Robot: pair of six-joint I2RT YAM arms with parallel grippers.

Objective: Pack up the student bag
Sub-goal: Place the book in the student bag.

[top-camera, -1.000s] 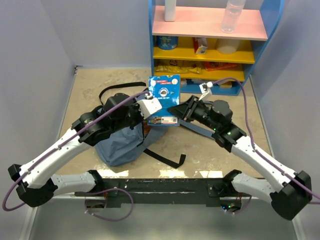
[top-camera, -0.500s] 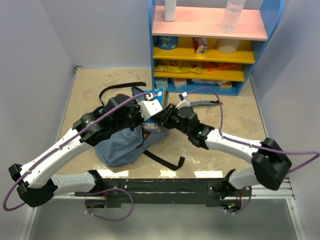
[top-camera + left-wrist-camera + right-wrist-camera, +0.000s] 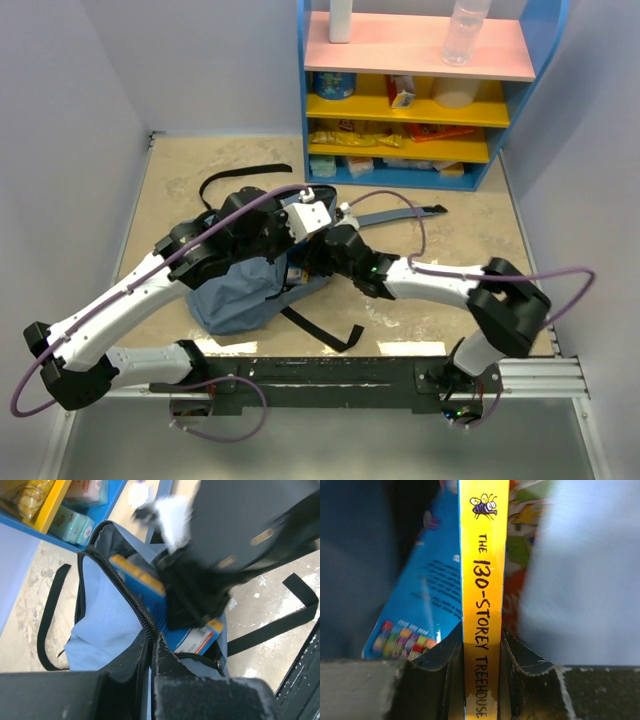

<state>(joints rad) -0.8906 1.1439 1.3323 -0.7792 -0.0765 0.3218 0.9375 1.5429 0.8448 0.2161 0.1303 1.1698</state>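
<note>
On the table's (image 3: 480,240) left half, close to the arm bases, lay the bag (image 3: 235,300), grey-blue and slumped, its zip mouth open. The left gripper (image 3: 152,647) was pinched shut on the zip rim of that mouth. A book (image 3: 480,595) with a yellow spine and blue cover sat partly inside the mouth, close by the rim. The right gripper (image 3: 480,647) gripped it by the spine, jaws narrow, right at the opening. Black straps (image 3: 325,328) trailed over the table around the bag. Beyond it, at the far edge, stood a blue shelf (image 3: 420,95) holding packets and bottles.
</note>
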